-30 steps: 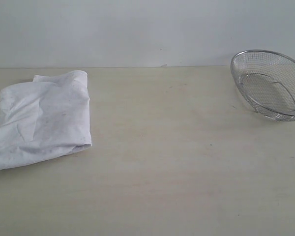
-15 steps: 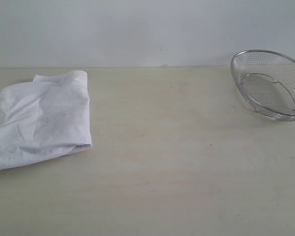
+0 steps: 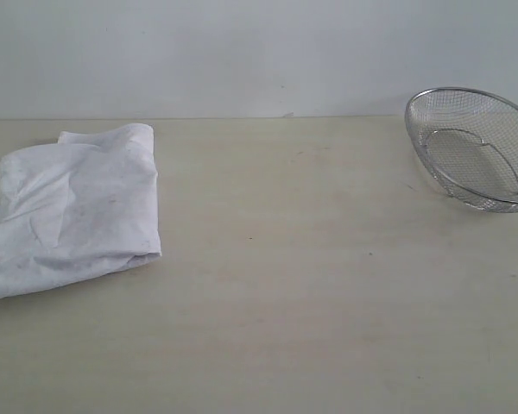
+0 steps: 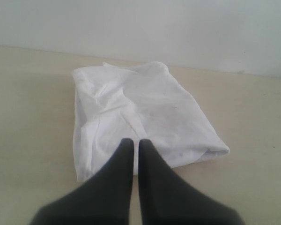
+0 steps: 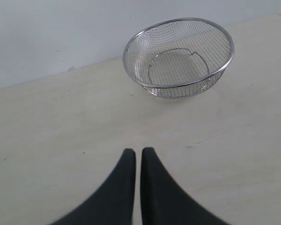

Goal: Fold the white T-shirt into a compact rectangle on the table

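Left side of desk (image 3: 311,285): white T-shirt (image 3: 73,207) lies folded, a rumpled near-rectangle, no print showing. My left pincer (image 4: 132,143) is clenched on nothing and aimed at the shirt. My right pincer (image 5: 138,152) is clenched, empty, facing the wire basket (image 3: 475,147) at far right. Folding looks essentially done; only the edges could be squared.

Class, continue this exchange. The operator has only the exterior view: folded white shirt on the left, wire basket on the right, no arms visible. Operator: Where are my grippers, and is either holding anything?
Observer: The left gripper has its jaws shut on nothing, tips pointing at the white T-shirt.
Operator: And the right one?
Observer: The right gripper is shut and empty too, above the table, facing the wire basket.
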